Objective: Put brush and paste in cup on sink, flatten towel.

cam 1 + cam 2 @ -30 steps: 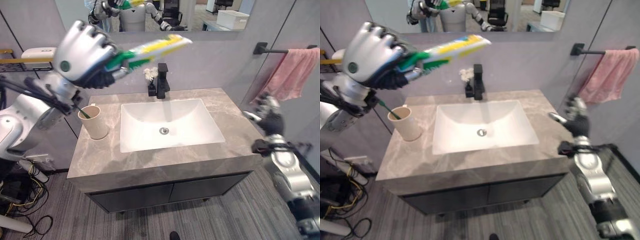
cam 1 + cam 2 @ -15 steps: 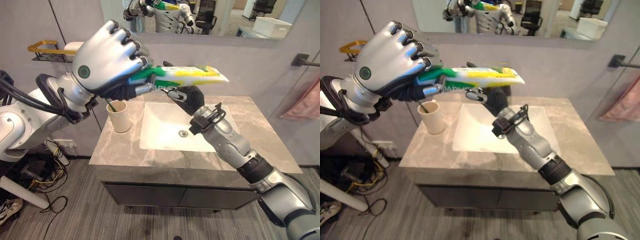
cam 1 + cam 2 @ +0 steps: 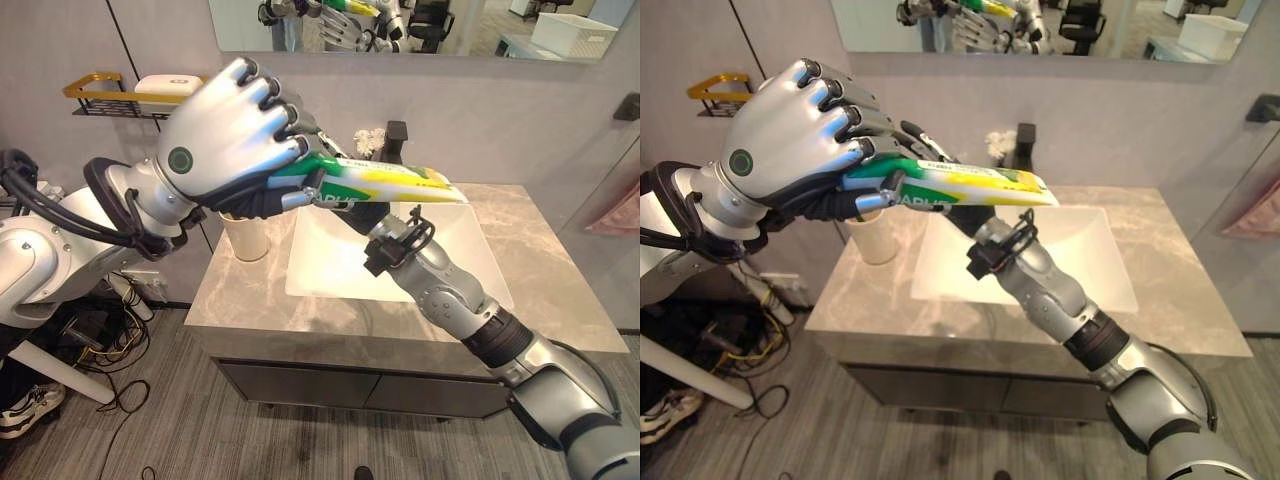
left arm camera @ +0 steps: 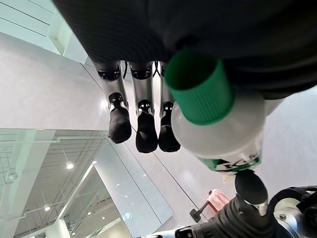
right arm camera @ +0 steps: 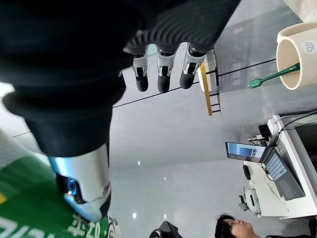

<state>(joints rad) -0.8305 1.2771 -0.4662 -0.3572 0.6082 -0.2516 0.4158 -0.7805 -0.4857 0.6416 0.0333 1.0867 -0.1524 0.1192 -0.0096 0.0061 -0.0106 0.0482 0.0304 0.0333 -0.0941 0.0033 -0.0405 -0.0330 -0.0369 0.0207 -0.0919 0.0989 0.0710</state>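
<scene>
Our left hand (image 3: 225, 135) clamps the toothpaste tube (image 3: 385, 185); our right hand (image 3: 930, 152), fingers apart, touches it above the sink (image 3: 470, 265).

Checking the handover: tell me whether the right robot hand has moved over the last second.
Yes. The right robot hand, which was out past the counter's right edge below the pink towel, has crossed over the sink basin and now reaches up to the toothpaste tube held in the left robot hand.

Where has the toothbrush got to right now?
The green toothbrush stands in the cream cup on the grey stone counter, left of the white sink basin, behind the left hand holding the toothpaste tube.
</scene>
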